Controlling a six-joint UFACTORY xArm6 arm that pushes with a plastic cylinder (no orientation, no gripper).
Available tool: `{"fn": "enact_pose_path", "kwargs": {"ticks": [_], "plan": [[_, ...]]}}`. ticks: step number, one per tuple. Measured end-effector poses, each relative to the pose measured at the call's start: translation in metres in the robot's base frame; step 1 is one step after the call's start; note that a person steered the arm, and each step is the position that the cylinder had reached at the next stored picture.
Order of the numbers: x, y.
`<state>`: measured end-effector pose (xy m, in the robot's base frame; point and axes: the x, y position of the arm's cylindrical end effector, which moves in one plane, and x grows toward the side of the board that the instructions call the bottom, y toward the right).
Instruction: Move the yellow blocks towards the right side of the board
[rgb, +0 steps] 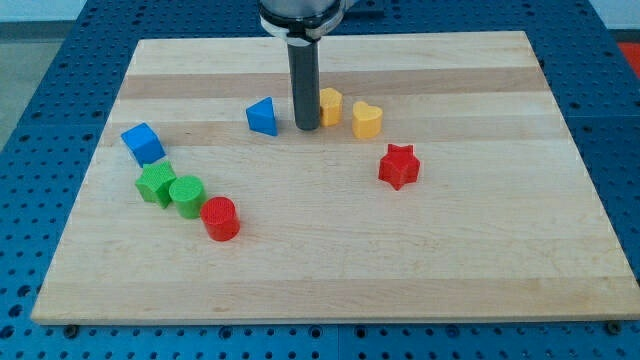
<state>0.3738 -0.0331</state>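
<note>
Spanning nearly the whole view, your wooden board (330, 270) has my tip (306, 127) (a bare rod, so no jaws to be apart or together) planted touching the left side of one yellow block (331, 105), partly hidden behind the rod. Push off-centre and you risk it slipping past, or knocking the small yellow heart-shaped block (367, 120) just beside it toward the red star (399, 166)

We see my tip (306, 126) between the blue wedge (262, 117) on the view's left and the yellow block (331, 105) just beside it on the right. The yellow heart (367, 120) lies further right, and the red star (399, 166) sits below that on the tabletop (450, 260).
</note>
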Motion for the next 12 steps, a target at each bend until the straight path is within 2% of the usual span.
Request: {"fn": "enact_pose_path", "kwargs": {"ticks": [2,4,6,7,11,12], "plan": [[-0.038,-0.028],[-0.056,0.010],[-0.054,0.014],[-0.036,0.015],[-0.038,0.030],[-0.037,0.016]]}}
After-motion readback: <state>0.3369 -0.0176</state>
